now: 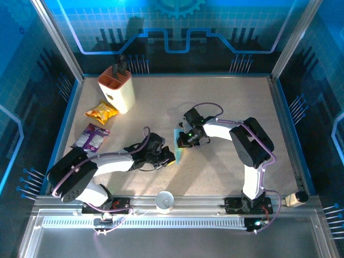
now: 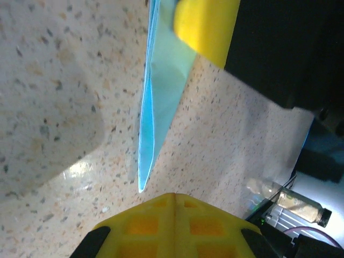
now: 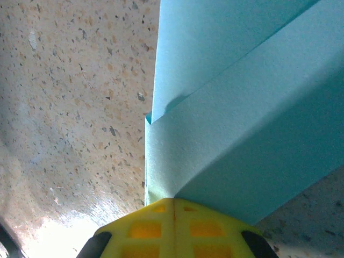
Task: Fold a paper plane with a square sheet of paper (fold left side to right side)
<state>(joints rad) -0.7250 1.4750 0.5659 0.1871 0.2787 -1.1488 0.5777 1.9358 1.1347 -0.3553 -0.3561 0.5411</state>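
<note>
Paper plane (image 2: 157, 97) lies mid-tabletop (image 1: 231, 105), already a narrow layered dart with a sharp tip. Left tool (image 2: 174, 198) closed beside tip; right tool (image 3: 173, 203) closed, pressing folds. Judged: only final creasing left

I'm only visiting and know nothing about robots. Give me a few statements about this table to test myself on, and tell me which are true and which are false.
1. The light-blue paper lies between the tips of the two arms. True.
2. The paper is a flat, unfolded square. False: it is already folded, with overlapping layers and a sharp tip showing in the wrist views.
3. The yellow snack packet lies beside the cream knife block. True.
4. The purple snack packet sits on top of the paper. False: it lies off to the left near the yellow packet, apart from the paper.
5. Both arms' jaws are wide open. False: both pairs are shut.
</note>
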